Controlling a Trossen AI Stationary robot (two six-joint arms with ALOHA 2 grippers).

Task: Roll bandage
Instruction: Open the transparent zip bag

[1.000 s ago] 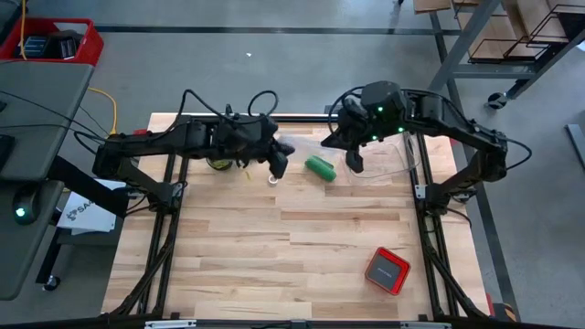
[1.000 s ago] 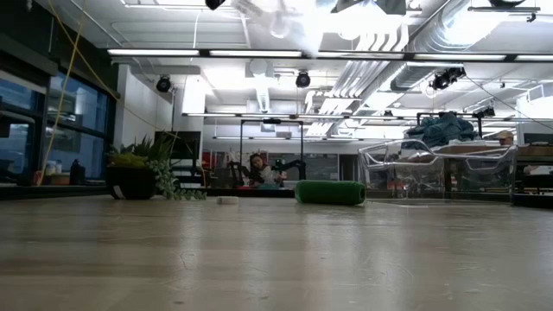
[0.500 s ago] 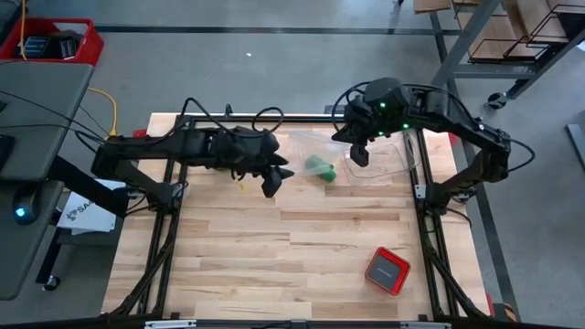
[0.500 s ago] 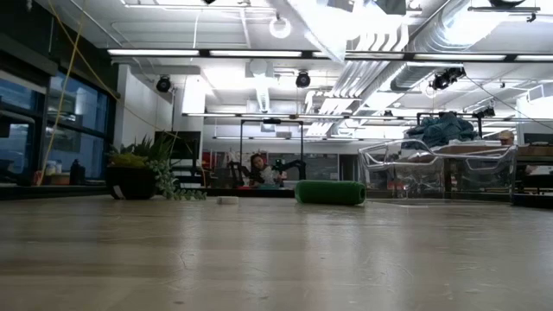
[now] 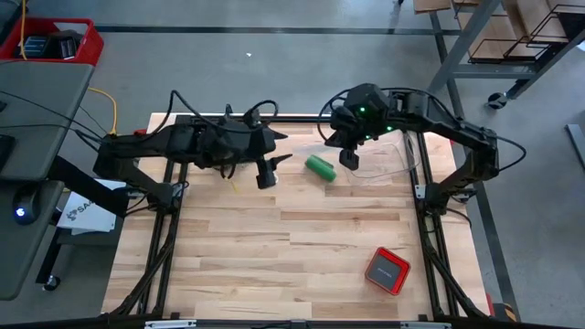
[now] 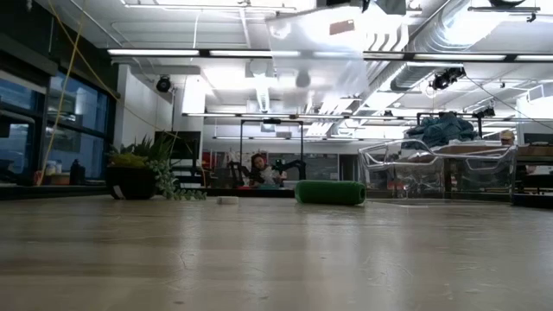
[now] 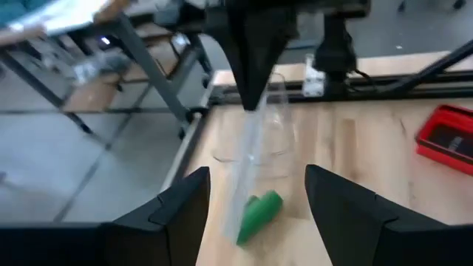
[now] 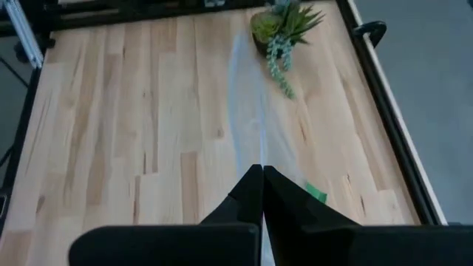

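Since a second ago the left claw [image 5: 266, 174] has been spread from nearly closed to wide, and the right claw [image 5: 350, 161] has been drawn a little toward the desk's middle; the green roll has not shifted.

The desk [image 5: 274, 265] is built of pale wooden planks with a butcher-block grain, framed by dark metal rails. Both dark jointed arms are reached in over its far half, the left from the left side, the right from the right.

A clear, rigid plastic bin [image 5: 384, 160] is seen by the right edge. In the right wrist view a thin clear sheet [image 8: 255, 133] is pinched in the clenched right claw [image 8: 261, 174] and is stretched away toward a small spiky potted plant [image 8: 277, 26]. The same film is seen hanging from that claw in the left wrist view.

A flat red rectangular case [image 5: 388, 270] is lying near the desk's front right corner, well apart from everything else.

The bandage [image 5: 321, 167], a short bright green cylinder of soft fabric, is lying on its side on the bare wood between the two claws, touched by neither. In the left wrist view the bandage [image 7: 259, 214] is framed ahead between the released left claw's [image 7: 257, 193] dark fingers [image 7: 185, 207]; the right claw is just beside it, on the other side.
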